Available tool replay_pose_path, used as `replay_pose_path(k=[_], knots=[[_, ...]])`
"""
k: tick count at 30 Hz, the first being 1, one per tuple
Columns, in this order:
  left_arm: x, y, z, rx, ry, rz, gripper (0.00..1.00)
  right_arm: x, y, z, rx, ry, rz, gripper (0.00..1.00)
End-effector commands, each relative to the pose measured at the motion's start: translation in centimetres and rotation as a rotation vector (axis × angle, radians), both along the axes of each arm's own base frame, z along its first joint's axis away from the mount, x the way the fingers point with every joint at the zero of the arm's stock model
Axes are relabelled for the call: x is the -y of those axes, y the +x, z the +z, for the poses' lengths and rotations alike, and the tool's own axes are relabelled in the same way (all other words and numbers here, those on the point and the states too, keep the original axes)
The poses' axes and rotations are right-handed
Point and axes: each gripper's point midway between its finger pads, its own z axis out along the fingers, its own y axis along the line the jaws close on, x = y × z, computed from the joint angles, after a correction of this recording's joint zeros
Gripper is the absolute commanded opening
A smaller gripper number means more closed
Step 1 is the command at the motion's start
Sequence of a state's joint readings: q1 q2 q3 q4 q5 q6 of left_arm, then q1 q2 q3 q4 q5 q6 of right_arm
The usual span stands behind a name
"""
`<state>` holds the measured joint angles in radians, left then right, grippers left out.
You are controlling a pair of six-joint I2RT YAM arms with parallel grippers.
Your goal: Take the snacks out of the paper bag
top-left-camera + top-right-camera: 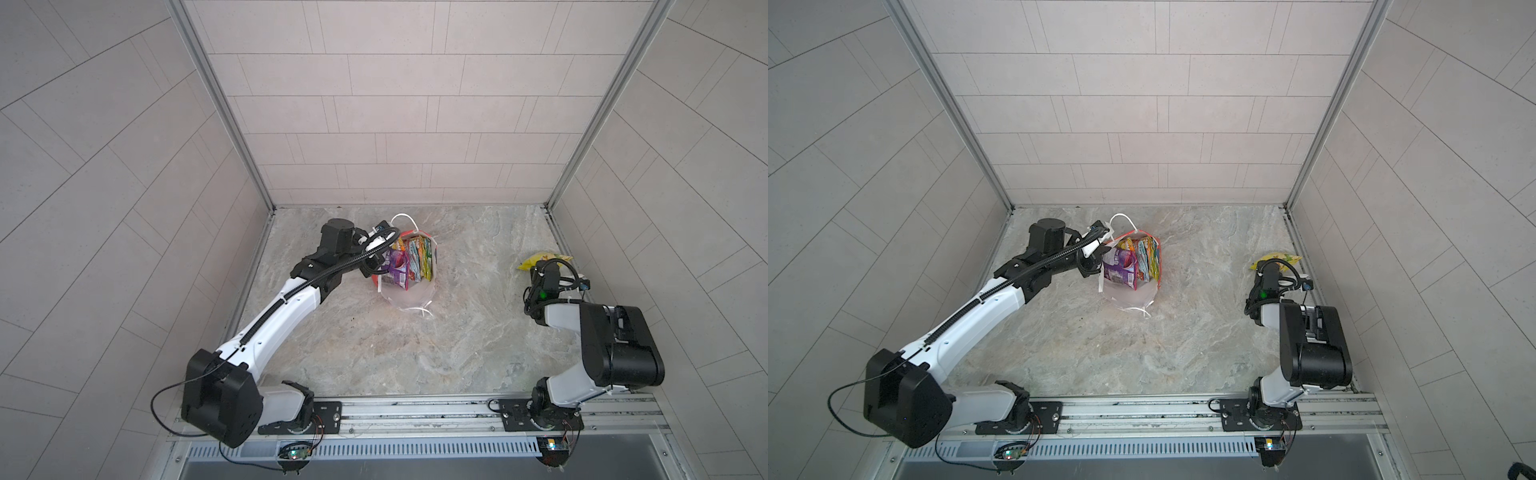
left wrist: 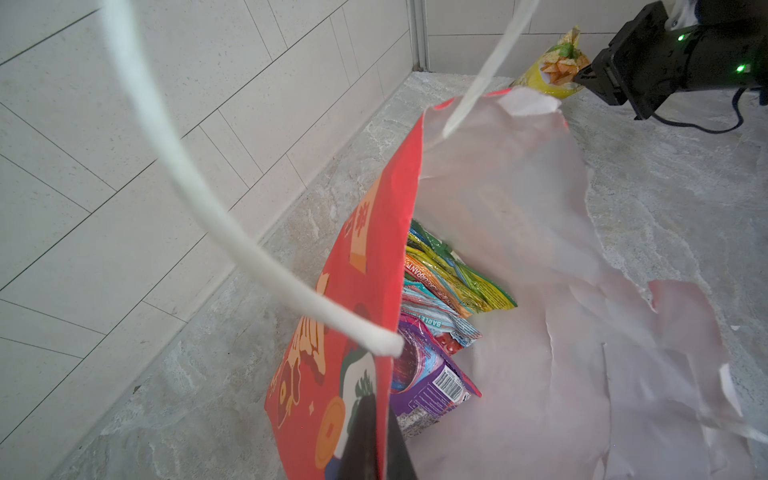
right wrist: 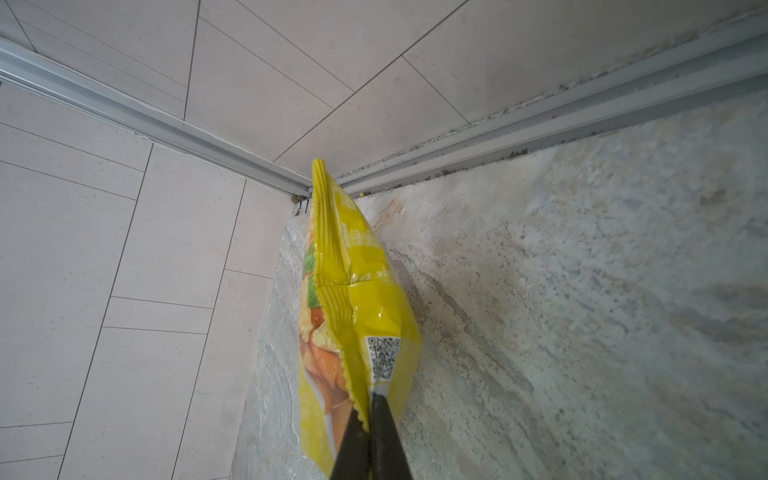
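right claw (image 3: 365,405) first: both fingers pressed together on the crimped end of a yellow packet (image 3: 361,299), a tight pinch right beside the qr code, and the packet juts out from it, puffy and glossy. outward from there, it sits low over the marbled table (image 1: 415,353), far over on the right side close to the side wall, well apart from the paper bag (image 1: 405,297); whether its far tip touches the surface i cannot tell. over to the left claw (image 2: 378,415): clamped on the red wall of the bag, 1 finger outside, 1 inside, holding the mouth open, with a white cord handle (image 2: 266,262) looping past the lens. inside, the other snacks (image 2: 444,286) stand on edge in a row against that wall, a purple packet (image 2: 432,386) nearest the claw, then teal, orange and green ones behind it. so by my read this is the drop-off of 1 packet, with the bulk of the job left in the bag. next move, i'd say: part the right fingers, let the yellow one lie flat, lift clear, then swing across to the bag mouth and come down between the white inner wall and the row. that calls for a thin pinch on the top edge of a single packet, since they look packed tight and slippery, and the left grip has to steady the bag, as the paper looks torn and flimsy.
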<state>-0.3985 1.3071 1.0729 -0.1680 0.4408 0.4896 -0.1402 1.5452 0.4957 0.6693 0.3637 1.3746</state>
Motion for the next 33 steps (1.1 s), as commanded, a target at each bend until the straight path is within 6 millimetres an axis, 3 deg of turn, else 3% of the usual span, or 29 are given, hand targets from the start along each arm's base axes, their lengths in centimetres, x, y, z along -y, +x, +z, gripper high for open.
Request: replay_pose_path(k=[1,6,8,10,14,19,22,24,26,28,30,33], knots=[[0.2,0.5,1.2,0.048,-0.017,-0.008,0.00,-0.2,0.3,0.4,0.053,-0.002,-0.032,0.21],[0.1,0.5,1.2,0.047,-0.011,-0.003,0.00,-1.3,2.1,0.2,0.039,0.015,0.040,0.45],[-0.1,0.5,1.1,0.045,-0.001,0.004,0.00,-2.4,2.8,0.1,0.039,0.053,0.103,0.56],[-0.3,0.5,1.1,0.048,0.010,0.014,0.00,-3.8,2.7,-0.1,0.017,0.097,0.174,0.62],[-0.4,0.4,1.2,0.051,0.010,0.015,0.00,-5.9,-0.1,0.8,-0.115,0.065,0.280,0.77],[-0.2,0.3,1.4,0.053,-0.002,0.008,0.00,-6.1,-3.6,3.7,-0.092,-0.008,0.308,0.80],[-0.2,0.3,1.5,0.056,-0.006,0.007,0.00,-6.3,-4.1,8.1,-0.039,-0.149,0.368,0.70],[-0.2,0.3,1.5,0.059,-0.010,0.009,0.00,-5.3,-4.2,10.5,-0.052,-0.242,0.366,0.51],[-0.1,0.4,1.5,0.054,-0.013,0.007,0.00,-3.7,-2.4,11.7,-0.014,-0.221,0.417,0.30],[-0.1,0.4,1.5,0.052,-0.013,0.006,0.00,-2.8,0.8,12.1,-0.032,-0.183,0.536,0.22],[-0.2,0.4,1.4,0.053,-0.010,0.009,0.00,-3.4,3.6,11.0,-0.108,-0.108,0.705,0.14],[-0.3,0.5,1.3,0.056,-0.006,0.014,0.00,-3.6,6.1,8.9,-0.260,-0.096,0.834,0.15]])
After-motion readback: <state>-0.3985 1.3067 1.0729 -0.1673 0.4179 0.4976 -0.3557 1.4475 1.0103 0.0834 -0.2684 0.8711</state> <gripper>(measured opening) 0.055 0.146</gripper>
